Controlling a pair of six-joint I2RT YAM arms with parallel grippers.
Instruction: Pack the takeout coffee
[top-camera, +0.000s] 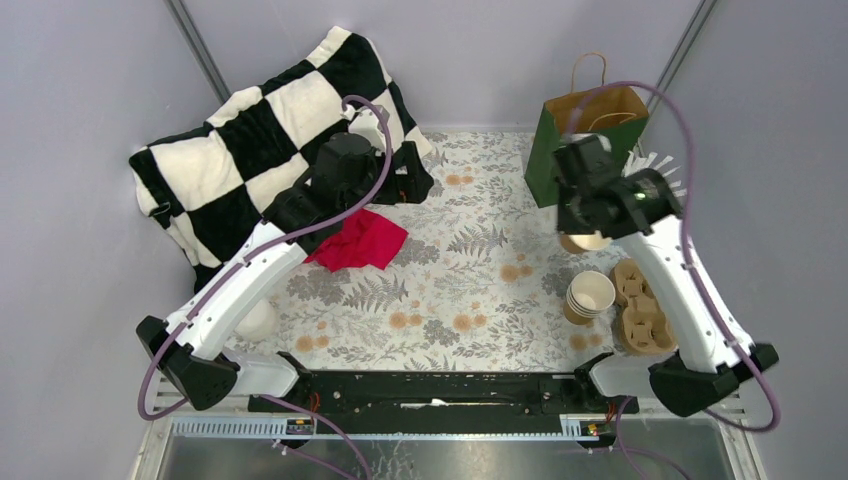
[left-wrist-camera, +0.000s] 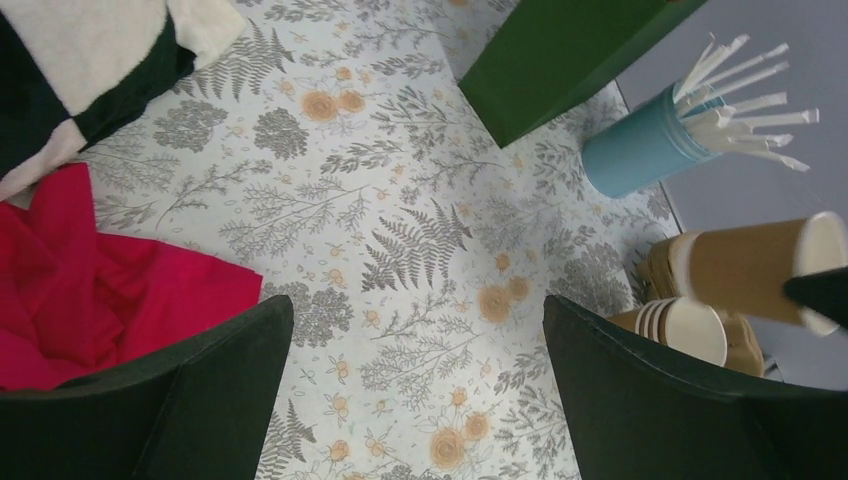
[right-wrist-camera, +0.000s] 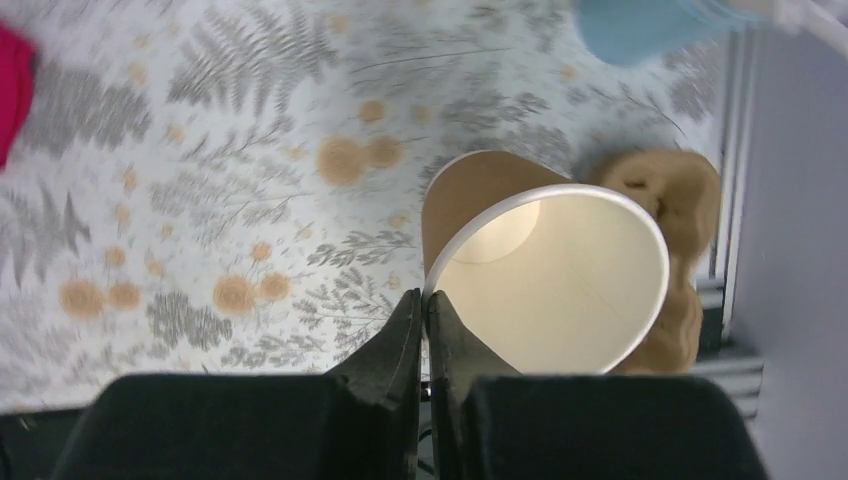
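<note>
One lidless brown paper cup hangs pinched at its rim by the right pincer; left pincer gapes wide.

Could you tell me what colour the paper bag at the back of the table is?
The paper bag is green outside, brown inside; top external view.

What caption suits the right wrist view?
Right gripper pinches the rim of a lidless brown paper cup above a floral tablecloth.
</note>
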